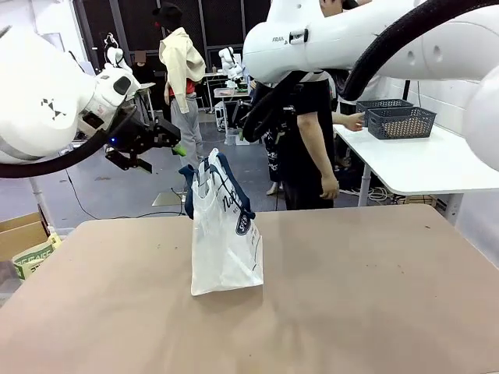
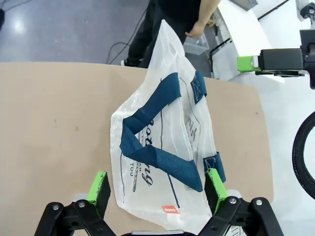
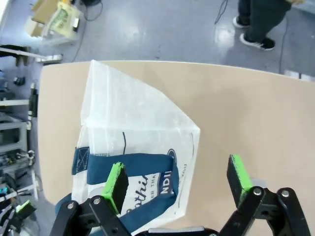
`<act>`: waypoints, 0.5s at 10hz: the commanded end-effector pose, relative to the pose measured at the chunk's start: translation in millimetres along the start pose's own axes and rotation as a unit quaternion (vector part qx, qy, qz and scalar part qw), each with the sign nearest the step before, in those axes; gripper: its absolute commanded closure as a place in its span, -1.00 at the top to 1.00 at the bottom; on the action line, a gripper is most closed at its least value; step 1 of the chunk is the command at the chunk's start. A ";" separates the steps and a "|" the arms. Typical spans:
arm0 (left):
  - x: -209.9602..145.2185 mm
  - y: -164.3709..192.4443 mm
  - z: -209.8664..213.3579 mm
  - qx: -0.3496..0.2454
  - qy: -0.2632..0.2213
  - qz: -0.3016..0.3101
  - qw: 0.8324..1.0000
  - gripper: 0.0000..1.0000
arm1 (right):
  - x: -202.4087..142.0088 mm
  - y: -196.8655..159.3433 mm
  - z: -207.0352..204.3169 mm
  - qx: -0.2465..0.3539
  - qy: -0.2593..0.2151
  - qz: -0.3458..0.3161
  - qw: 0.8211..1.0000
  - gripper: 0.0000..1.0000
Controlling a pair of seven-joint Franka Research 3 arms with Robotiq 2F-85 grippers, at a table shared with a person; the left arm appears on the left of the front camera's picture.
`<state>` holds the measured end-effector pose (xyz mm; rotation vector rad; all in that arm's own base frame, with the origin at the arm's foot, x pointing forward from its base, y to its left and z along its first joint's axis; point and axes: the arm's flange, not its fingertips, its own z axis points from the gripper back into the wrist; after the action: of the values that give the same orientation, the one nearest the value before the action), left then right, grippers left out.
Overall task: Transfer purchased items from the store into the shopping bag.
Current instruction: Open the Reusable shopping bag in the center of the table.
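Tan matte worktop [image 1: 374, 312] spreads across the foreground. On it, a little left of the middle and closer to the far edge than the near one, stands the translucent white plastic shopping bag [image 1: 226, 249] with navy blue strap handles [image 2: 167, 164], script lettering and a dark oval logo on one side face. It is upright, its handles poking up from the mouth. The robot's left hand [image 2: 157, 183], black with green pads, hangs in the air up and to the left of the bag's top, its fingers wide apart with nothing between them. The right hand [image 3: 178, 174] looks down on the bag from above, fingers likewise spread and gripping nothing. Beyond the far edge a person in dark clothes [image 1: 304, 140] stands side-on, one hand [image 1: 352, 119] reaching to a dark grey lattice basket [image 1: 401, 123] on a second, white worktop [image 1: 421, 167] off the far right corner.
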<state>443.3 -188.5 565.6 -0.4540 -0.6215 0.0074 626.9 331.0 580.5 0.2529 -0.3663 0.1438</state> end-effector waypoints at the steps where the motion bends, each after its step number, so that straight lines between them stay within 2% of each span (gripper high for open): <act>1: 0.1 3.2 -3.9 0.001 0.004 0.003 1.000 1.00 | 0.7 4.4 -1.8 0.002 0.001 0.002 1.000 1.00; 2: 10.6 -17.6 -1.6 0.028 0.032 0.010 0.999 1.00 | 1.0 30.5 6.9 0.003 0.044 -0.027 0.999 1.00; 3: 23.8 -36.8 5.5 0.034 0.055 0.029 0.998 1.00 | 8.8 50.4 15.3 -0.003 0.063 -0.048 0.997 1.00; 4: 29.5 -48.8 9.3 0.037 0.081 0.050 0.995 1.00 | 14.3 62.2 17.2 -0.001 0.089 -0.061 0.994 1.00; 5: 35.5 -50.8 5.5 0.039 0.085 0.076 0.993 1.00 | 20.6 66.0 15.5 -0.006 0.114 -0.072 0.991 1.00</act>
<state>449.5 -218.0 597.0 -0.4243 -0.4570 0.0761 594.9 377.6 603.1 0.2390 -0.1854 0.0705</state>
